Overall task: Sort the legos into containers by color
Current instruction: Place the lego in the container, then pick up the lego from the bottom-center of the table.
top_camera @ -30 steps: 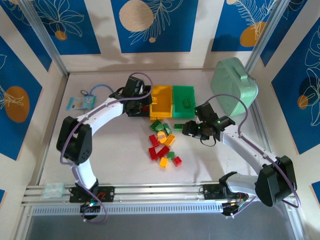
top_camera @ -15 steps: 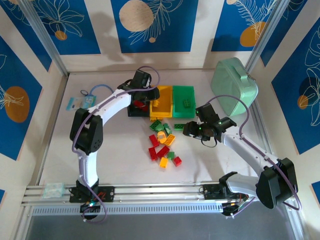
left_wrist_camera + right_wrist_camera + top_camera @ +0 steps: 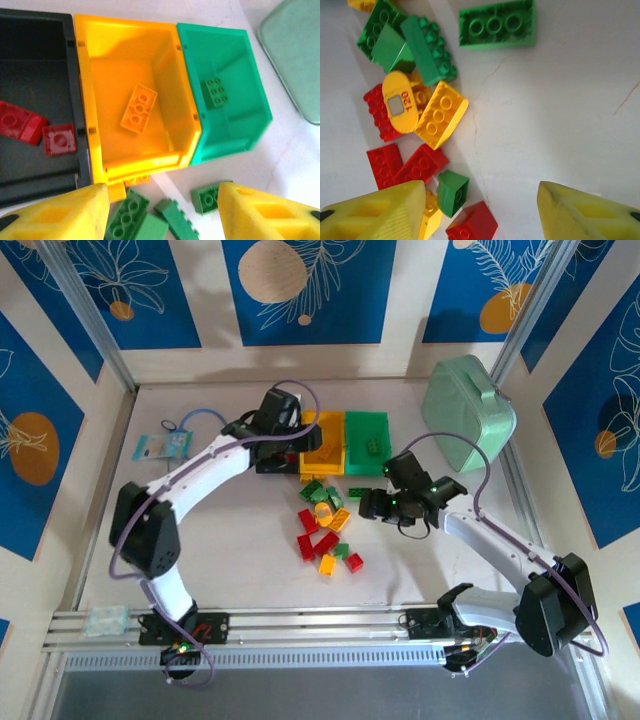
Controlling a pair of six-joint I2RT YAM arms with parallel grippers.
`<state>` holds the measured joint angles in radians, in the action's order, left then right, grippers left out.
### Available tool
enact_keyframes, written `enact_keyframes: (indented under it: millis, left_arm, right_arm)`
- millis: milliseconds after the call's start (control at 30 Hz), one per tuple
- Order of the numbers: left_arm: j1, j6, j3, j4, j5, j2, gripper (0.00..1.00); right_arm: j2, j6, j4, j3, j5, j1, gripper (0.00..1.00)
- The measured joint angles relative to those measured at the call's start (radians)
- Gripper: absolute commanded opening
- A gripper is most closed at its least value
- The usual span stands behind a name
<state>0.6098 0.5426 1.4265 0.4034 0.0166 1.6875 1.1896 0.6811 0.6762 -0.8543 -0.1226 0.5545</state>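
Three joined containers show in the left wrist view: the black bin holds two red legos, the yellow bin holds an orange lego, and the green bin holds a green lego. My left gripper hangs open and empty above the bins' near edge, with green legos below it. A loose pile of red, yellow and green legos lies in front of the bins. Over the pile's right edge, my right gripper is open and empty, near a small green lego.
A large mint-green case stands at the back right. A blue-edged packet lies at the back left. A single green lego lies apart from the pile on bare white table.
My left gripper has opened above the bins and shifted slightly right. My right gripper has moved a little left toward the pile and opened somewhat wider.
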Motion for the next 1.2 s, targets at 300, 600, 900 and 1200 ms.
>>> enact_keyframes:
  millis: [300, 600, 900, 1200]
  left_arm:
    - [0.030, 0.002, -0.353, -0.037, -0.025, -0.255, 0.60]
    - [0.030, 0.035, -0.617, -0.044, -0.060, -0.487, 0.61]
    - [0.030, 0.078, -0.733, -0.031, -0.111, -0.637, 0.61]
    - [0.030, 0.103, -0.790, -0.008, -0.152, -0.724, 0.62]
  right_arm:
    - [0.013, 0.030, 0.066, 0.006, -0.026, 0.198, 0.76]
    - [0.085, 0.084, 0.104, 0.019, -0.046, 0.350, 0.76]
    - [0.261, 0.114, 0.134, -0.015, -0.095, 0.422, 0.69]
    - [0.359, 0.115, 0.124, -0.049, -0.113, 0.428, 0.52]
